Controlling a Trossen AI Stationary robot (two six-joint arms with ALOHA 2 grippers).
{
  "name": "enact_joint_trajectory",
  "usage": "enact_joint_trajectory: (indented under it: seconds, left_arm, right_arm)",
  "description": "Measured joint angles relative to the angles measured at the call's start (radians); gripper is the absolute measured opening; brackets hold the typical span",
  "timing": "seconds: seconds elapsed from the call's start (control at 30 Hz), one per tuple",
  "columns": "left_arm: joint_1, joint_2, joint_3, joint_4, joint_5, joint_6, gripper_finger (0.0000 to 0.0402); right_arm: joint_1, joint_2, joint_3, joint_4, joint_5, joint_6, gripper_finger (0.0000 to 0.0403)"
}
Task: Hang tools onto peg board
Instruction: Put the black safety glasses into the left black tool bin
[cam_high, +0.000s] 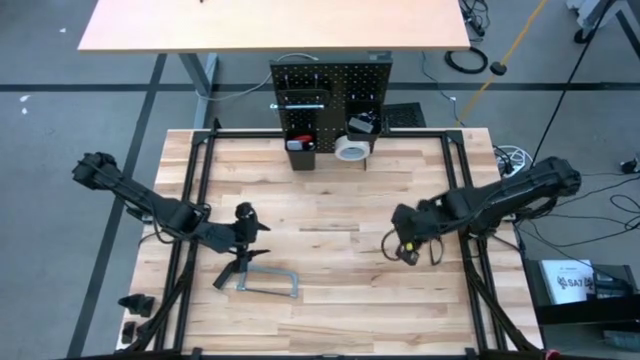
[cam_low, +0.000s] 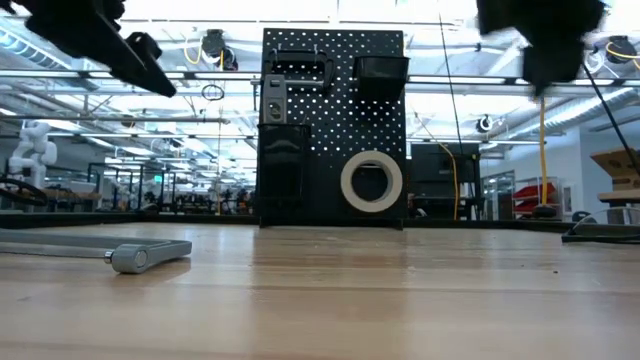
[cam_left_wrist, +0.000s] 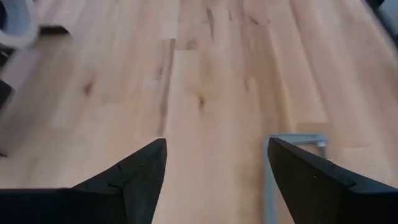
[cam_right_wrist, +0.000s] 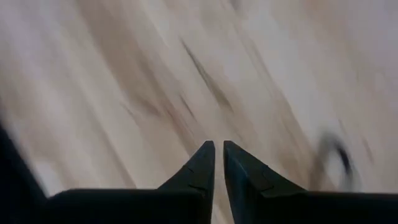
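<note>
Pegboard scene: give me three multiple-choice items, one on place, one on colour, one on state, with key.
1. Where is the grey metal hacksaw?
A. flat on the wooden table
B. on the black perforated peg board
C. in a bin

2. What colour is the round tape roll on the board?
A. red
B. white
C. yellow

3. How is the right tool?
A. wide open
B. holding the hacksaw
C. shut, empty

Key: A, it lies near the left tool; B, pale ring; C, fingertips nearly meet over bare wood.

Bright, even overhead light; right wrist view heavily motion-blurred, low view backlit w/ ceiling-lamp glare, soft shadows.
</note>
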Motion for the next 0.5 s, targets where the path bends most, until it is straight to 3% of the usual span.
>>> enact_joint_trajectory:
  seconds: [0.1,0.2,0.4,0.5]
  left_arm:
    - [0.000,0.015,0.000,0.029,-0.027,0.029,0.0283]
    - [0.011,0.023,0.000,0.034,-0.029,0.066,0.0283]
    - [0.054,0.029,0.000,0.073,-0.026,0.110,0.0283]
    - [0.069,0.030,0.000,0.067,-0.002,0.110,0.0283]
  right_arm:
    - [0.027,0.047,-0.015,-0.179,-0.053,0.082,0.0048]
    - [0.039,0.078,-0.015,-0.299,-0.038,0.113,0.0087]
    - [-0.030,0.101,-0.016,-0.334,0.103,0.088,0.0183]
    - [-0.090,0.102,-0.067,-0.349,0.120,0.029,0.0218]
